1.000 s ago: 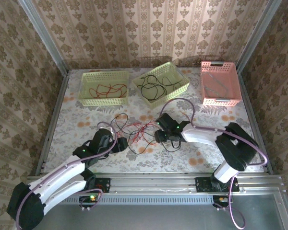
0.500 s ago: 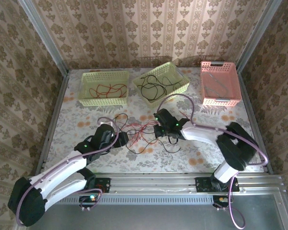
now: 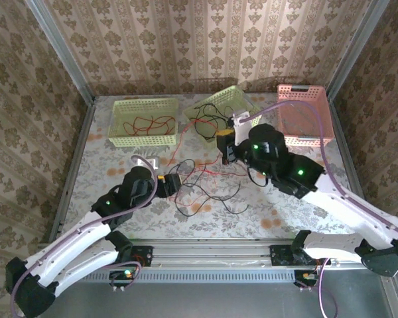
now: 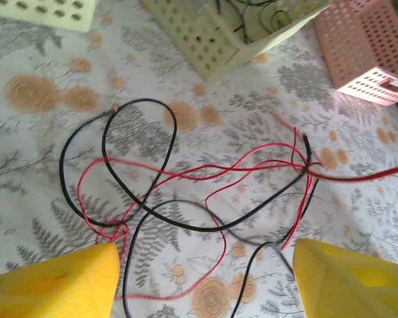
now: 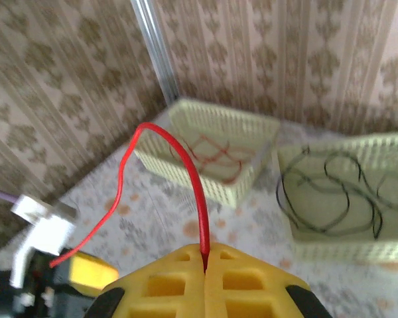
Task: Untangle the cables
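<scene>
**Right claw** (image 5: 204, 257): the jaws are pressed together and clamped on one red cable (image 5: 198, 185). The cable leaves the seam between the yellow pads (image 5: 166, 281) and rises in an arch ahead of the claw. It then drops away to the claw's left, toward the left claw (image 5: 87, 271). In the top view the right claw sits above the table (image 3: 99, 165), with the red cable slanting down from it into the bunch.

**Left claw**: the jaws stand apart with nothing between them. The two yellow fingers (image 4: 53, 285) frame the near edge of the left wrist view.

**Cables** (image 4: 186, 199): the main bunch lies flat on the table, directly ahead of the left claw's opening. It consists of black and red loops crossing one another.
- A small red bend lies just beside the tip of the left finger.
- One red strand runs out of the bunch to the claw's right, off the edge of the view.

**Containers**
- Ahead of the right claw: a yellow-green basket (image 5: 186, 126) holding red wires.
- To its right: a second basket (image 5: 298, 228) holding black wires.
- Ahead and to the right of the left claw: a pink basket (image 4: 358, 33). Its contents cannot be made out.
</scene>
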Action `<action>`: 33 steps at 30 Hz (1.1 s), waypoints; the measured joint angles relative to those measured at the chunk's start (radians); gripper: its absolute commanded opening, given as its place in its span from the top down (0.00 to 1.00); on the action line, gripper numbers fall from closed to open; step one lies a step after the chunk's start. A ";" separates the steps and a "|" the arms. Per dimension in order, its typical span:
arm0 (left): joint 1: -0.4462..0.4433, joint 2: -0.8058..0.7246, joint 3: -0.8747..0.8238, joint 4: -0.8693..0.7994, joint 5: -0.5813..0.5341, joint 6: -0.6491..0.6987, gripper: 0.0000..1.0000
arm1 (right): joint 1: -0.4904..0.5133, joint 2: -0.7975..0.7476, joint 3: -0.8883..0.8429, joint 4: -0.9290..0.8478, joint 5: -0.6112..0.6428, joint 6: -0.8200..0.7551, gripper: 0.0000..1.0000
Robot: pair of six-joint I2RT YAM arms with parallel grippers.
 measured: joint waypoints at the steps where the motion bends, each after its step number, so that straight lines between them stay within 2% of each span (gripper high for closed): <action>1: -0.016 0.016 0.012 0.010 0.002 0.010 0.29 | 0.005 -0.010 0.024 0.001 0.005 -0.014 1.00; 11: -0.171 0.189 0.113 0.129 0.018 0.119 0.22 | 0.017 -0.062 0.089 0.058 0.035 -0.103 1.00; 16: -0.209 0.246 0.115 0.219 0.041 0.172 0.27 | 0.017 -0.056 0.071 0.061 0.034 -0.098 1.00; 18: -0.220 0.269 0.118 0.249 0.040 0.194 0.33 | 0.017 -0.056 0.070 0.060 0.033 -0.085 1.00; 19: -0.224 0.280 0.121 0.262 0.036 0.206 0.42 | 0.017 -0.058 0.070 0.061 0.031 -0.076 1.00; 21: -0.229 0.297 0.128 0.287 0.018 0.231 0.68 | 0.017 -0.064 0.070 0.057 0.027 -0.063 1.00; 22: -0.229 0.303 0.133 0.299 0.005 0.241 0.75 | 0.017 -0.068 0.069 0.057 0.026 -0.054 1.00; 25: -0.229 0.306 0.141 0.340 -0.032 0.276 0.82 | 0.017 -0.096 0.056 0.055 0.027 -0.038 1.00; 28: -0.229 0.309 0.145 0.371 -0.047 0.309 0.96 | 0.017 -0.130 0.033 0.050 0.031 -0.023 1.00; 30: -0.229 0.313 0.148 0.383 -0.050 0.329 1.00 | 0.017 -0.154 0.009 0.048 0.039 -0.015 1.00; 33: -0.229 0.315 0.148 0.401 -0.050 0.350 1.00 | 0.017 -0.180 -0.029 0.037 0.058 0.001 1.00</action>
